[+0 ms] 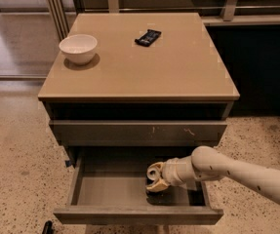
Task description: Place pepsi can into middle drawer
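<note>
The middle drawer (111, 189) is pulled open below the cabinet top, and its flat grey floor shows. My gripper (155, 180) is inside it, low over the floor at the right of centre. The pale arm (237, 172) reaches in from the right. A dark patch lies right under the gripper. I cannot make out the pepsi can; it is hidden at the gripper or out of view.
A white bowl (78, 48) and a flat dark snack wrapper (148, 37) sit on the tan cabinet top (178, 72). A shut grey drawer front with pale scratch marks (139, 130) is just above the open drawer. Speckled floor surrounds the cabinet.
</note>
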You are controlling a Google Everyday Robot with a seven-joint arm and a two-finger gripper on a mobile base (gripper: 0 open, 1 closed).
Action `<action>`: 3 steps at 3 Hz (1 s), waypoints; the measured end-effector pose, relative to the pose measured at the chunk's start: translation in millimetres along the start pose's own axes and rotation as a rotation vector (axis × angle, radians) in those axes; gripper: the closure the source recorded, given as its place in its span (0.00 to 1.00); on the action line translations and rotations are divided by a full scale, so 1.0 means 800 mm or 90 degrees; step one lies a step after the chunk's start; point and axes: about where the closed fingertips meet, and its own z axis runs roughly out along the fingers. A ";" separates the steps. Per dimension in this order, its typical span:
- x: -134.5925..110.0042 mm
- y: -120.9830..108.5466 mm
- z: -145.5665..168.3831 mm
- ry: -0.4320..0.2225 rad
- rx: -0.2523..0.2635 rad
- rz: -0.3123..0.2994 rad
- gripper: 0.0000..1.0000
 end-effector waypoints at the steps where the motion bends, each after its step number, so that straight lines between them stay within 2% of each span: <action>1: 0.005 -0.001 0.015 -0.019 -0.005 -0.006 1.00; 2: 0.013 0.004 0.028 -0.028 -0.014 -0.008 1.00; 3: 0.010 0.004 0.026 -0.028 -0.015 -0.008 0.82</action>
